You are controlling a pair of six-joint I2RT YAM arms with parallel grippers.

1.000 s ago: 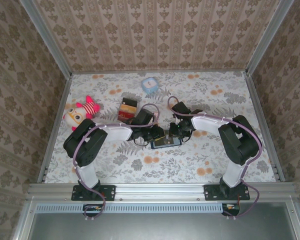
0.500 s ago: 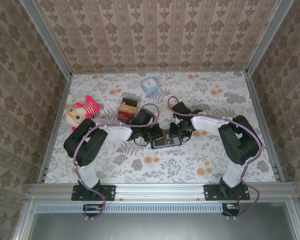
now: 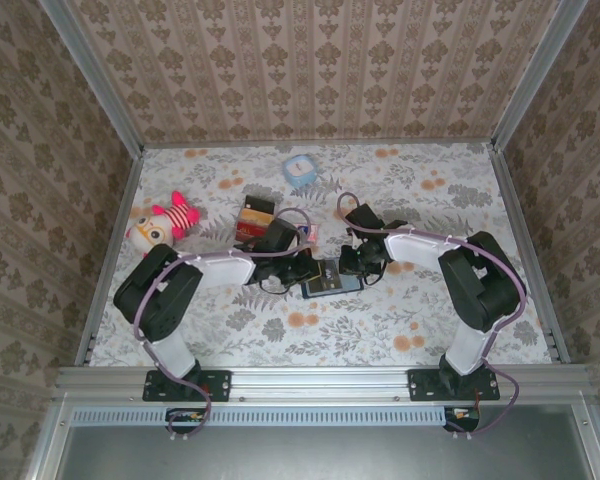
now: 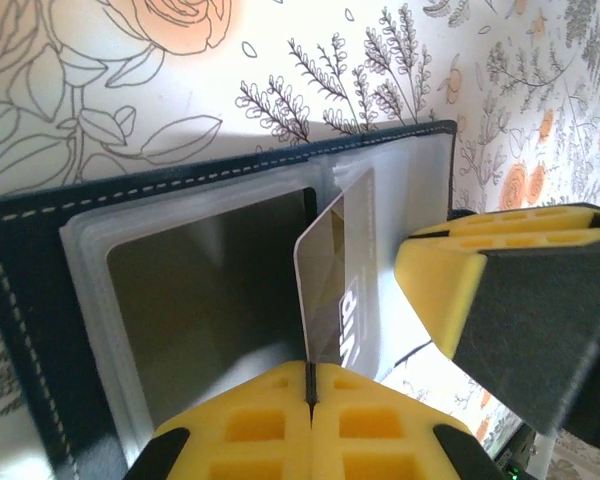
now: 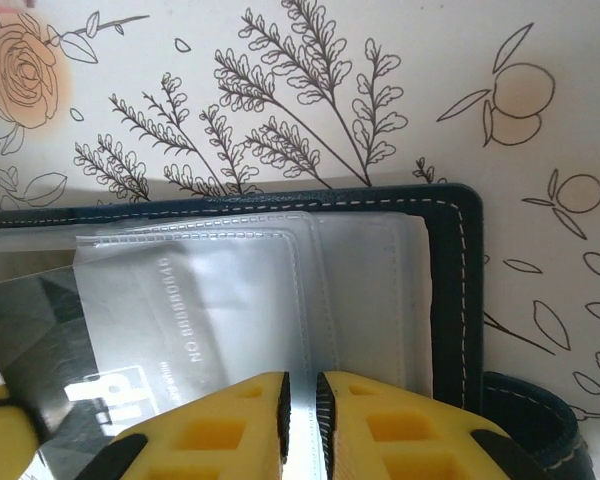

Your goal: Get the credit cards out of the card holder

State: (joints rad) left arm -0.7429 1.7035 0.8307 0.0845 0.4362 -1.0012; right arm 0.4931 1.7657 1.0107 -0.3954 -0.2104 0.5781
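The navy card holder [image 3: 330, 279] lies open on the floral table between my two grippers. In the left wrist view its clear plastic sleeves [image 4: 90, 270] face up, and a dark grey credit card [image 4: 330, 270] with white lettering stands partly out of one sleeve. My left gripper [image 4: 310, 368] is shut on that card's near edge. My right gripper [image 5: 300, 382] is partly open at the edge of a clear sleeve [image 5: 230, 290], just inside the holder's stitched navy border [image 5: 450, 290]. The same card [image 5: 30, 320] shows at the left of the right wrist view.
A red-and-tan box [image 3: 255, 218] stands just behind the left gripper [image 3: 308, 268]. A plush doll [image 3: 160, 225] lies at the left and a small light-blue object [image 3: 300, 170] at the back. Aluminium rails [image 3: 110, 240] and patterned walls close in the table.
My left gripper has closed on the card. The left arm's elbow has swung out to the left. The right arm has stayed in place.
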